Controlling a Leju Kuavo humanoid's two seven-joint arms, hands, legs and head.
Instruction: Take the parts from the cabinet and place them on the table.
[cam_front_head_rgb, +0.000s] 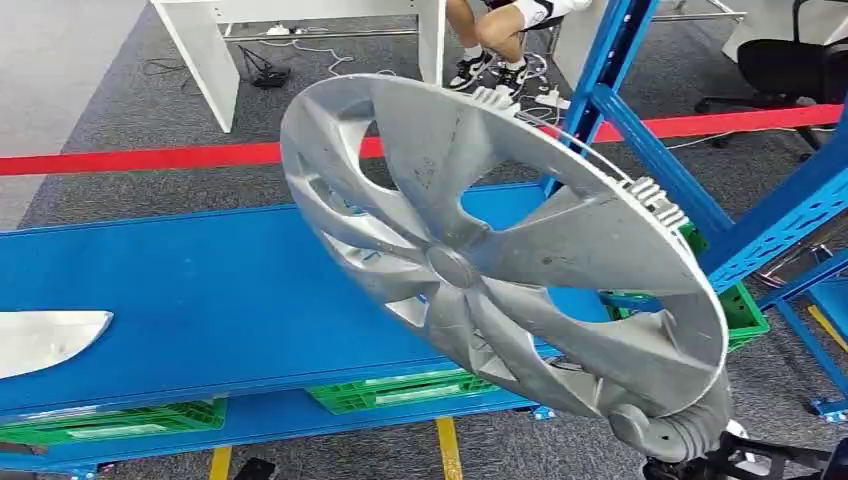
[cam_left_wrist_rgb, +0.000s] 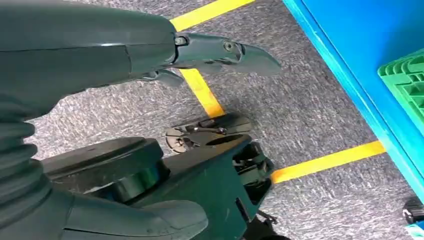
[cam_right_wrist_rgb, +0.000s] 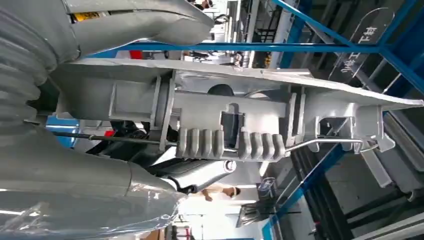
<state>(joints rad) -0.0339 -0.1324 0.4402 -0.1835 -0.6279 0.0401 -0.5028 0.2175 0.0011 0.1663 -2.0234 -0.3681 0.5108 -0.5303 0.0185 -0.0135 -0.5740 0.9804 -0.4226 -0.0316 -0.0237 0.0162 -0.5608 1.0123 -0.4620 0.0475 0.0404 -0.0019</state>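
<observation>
My right hand (cam_front_head_rgb: 672, 432) grips a silver hubcap (cam_front_head_rgb: 500, 250) by its rim, holding it tilted above the blue worktop (cam_front_head_rgb: 200, 300). My left hand (cam_left_wrist_rgb: 150, 55) hangs over the carpet, fingers apart, holding nothing.

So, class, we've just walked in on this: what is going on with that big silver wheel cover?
The robot's right hand grips a silver wheel cover by its rim and holds it tilted in the air above the blue table. Another silver part already lies on the table at its left end. The left hand hangs low over the grey carpet beside the table, holding nothing. Green crates sit under the table. A person sits in the background.
</observation>
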